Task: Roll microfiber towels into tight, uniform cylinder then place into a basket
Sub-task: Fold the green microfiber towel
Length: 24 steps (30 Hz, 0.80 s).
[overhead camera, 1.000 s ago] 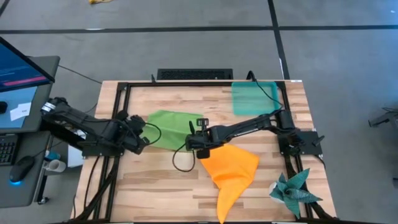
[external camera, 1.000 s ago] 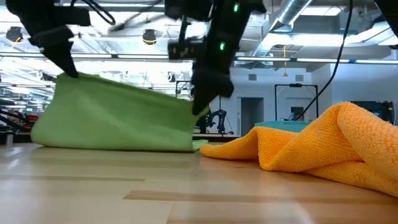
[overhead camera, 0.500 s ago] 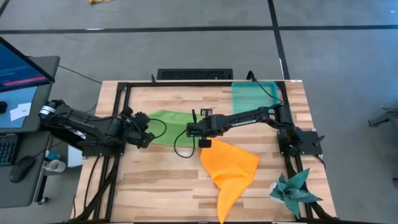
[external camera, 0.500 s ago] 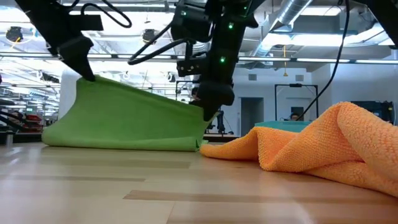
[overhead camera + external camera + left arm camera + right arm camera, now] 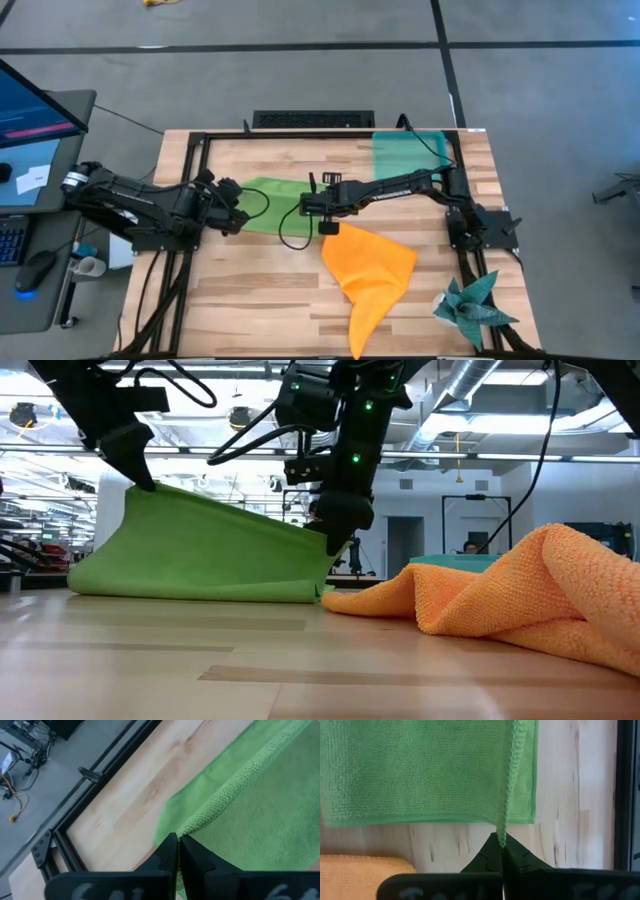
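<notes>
The lime green towel [image 5: 270, 195] lies mid-table between my two grippers. Its one edge is lifted and its lower part [image 5: 200, 592] rests on the wood. My left gripper [image 5: 236, 205] is shut on its left raised corner and my right gripper [image 5: 309, 208] on its right raised corner. The orange towel [image 5: 372, 268] lies crumpled on the table near the right gripper, toward the near edge. The translucent teal basket [image 5: 410, 155] stands at the far right. My left gripper pinches the green towel's raised corner [image 5: 186, 829] between its two shut fingers, coming slanting from above and from the table's left. The cloth slopes down from the fingers [image 5: 140, 478] to the table, fairly taut. My right gripper pinches the towel's hemmed edge at the other raised corner [image 5: 502, 834] between its shut fingers, pointing down from above. The corner [image 5: 330, 545] is lifted lower than the left one, and the cloth below it runs down to the table.
A dark teal spiky potted plant stands at the near right corner. A black frame [image 5: 200, 140] runs round the table's edges. Bare wood lies at the near left. A desk with a monitor [image 5: 30, 110] stands left of the table.
Both grippers have carried the green towel's held edge toward the table's far edge, the right gripper the farther. The towel shows narrower from above and stands steeper, its lower part staying on the table. In the last half second nothing has moved.
</notes>
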Available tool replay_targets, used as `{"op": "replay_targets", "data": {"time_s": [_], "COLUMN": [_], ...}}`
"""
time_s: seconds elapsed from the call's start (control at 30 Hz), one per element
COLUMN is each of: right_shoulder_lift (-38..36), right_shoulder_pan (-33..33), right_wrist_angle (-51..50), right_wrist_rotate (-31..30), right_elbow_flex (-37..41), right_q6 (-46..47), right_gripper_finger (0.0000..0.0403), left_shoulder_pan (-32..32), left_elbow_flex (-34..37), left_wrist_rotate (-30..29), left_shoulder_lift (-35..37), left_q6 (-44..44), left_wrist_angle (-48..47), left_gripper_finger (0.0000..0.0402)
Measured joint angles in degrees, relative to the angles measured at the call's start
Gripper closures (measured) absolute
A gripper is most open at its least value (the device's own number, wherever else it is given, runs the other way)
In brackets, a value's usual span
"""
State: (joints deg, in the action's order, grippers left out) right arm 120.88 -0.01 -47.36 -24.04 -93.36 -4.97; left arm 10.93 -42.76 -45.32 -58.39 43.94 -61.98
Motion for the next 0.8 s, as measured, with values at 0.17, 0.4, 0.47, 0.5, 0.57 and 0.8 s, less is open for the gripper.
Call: {"op": "replay_targets", "data": {"time_s": [0.17, 0.4, 0.47, 0.5, 0.57, 0.8], "right_shoulder_lift": [0.00, 0.00, 0.00, 0.00, 0.00, 0.00], "right_shoulder_pan": [-0.79, -2.96, -3.49, -3.74, -4.11, -6.76], "right_wrist_angle": [0.27, 0.53, 0.81, 0.86, 0.88, 2.84], "right_wrist_rotate": [0.18, 3.38, 4.61, 4.89, 5.17, 7.61], "right_elbow_flex": [0.00, 0.07, 0.11, 0.11, 0.11, 0.11], "right_q6": [0.46, 1.97, 1.97, 1.97, 1.77, 1.49], "right_gripper_finger": [0.0397, 0.0397, 0.0397, 0.0398, 0.0397, 0.0398], "left_shoulder_pan": [-0.74, -0.79, -0.79, -0.79, -0.79, -0.79], "left_elbow_flex": [0.00, -0.02, -0.02, -0.02, -0.02, -0.02], "left_wrist_rotate": [-0.17, -0.40, 0.27, 0.50, 0.57, 2.30], "left_shoulder_lift": [0.00, 0.00, 0.00, 0.00, 0.00, 0.00], "left_q6": [-0.02, -0.87, -0.85, -0.85, -0.83, -1.51], "left_wrist_angle": [0.07, -0.29, -0.40, -0.39, -0.38, -0.39], "left_gripper_finger": [0.0399, 0.0382, 0.0367, 0.0359, 0.0341, 0.0290]}}
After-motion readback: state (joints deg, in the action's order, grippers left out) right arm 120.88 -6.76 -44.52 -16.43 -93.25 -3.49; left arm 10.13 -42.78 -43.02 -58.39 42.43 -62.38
